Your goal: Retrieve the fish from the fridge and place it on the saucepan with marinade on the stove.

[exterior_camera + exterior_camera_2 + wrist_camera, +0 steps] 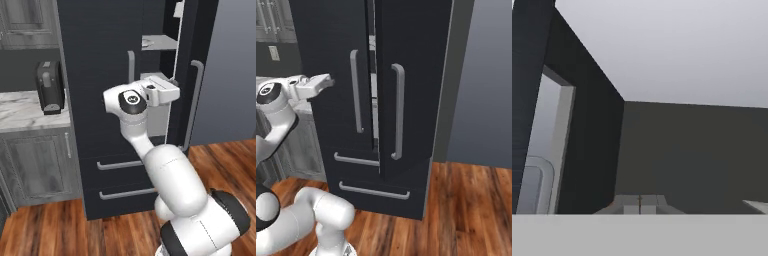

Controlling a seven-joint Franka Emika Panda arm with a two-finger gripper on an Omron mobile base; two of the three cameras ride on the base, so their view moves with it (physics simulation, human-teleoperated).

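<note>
Black fridge (100,75) door ajar, fish not seen yet.
You have the gripper (640,204) pressed together and empty, up at the door gap near the grey handle (131,66); swing that door (411,85) much wider before reaching to the shelves (159,42). Wood floor (466,210), marble counter (25,112) at left.

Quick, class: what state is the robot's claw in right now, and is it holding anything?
Claw: closed, holding nothing, up by the partly open fridge door.
</note>
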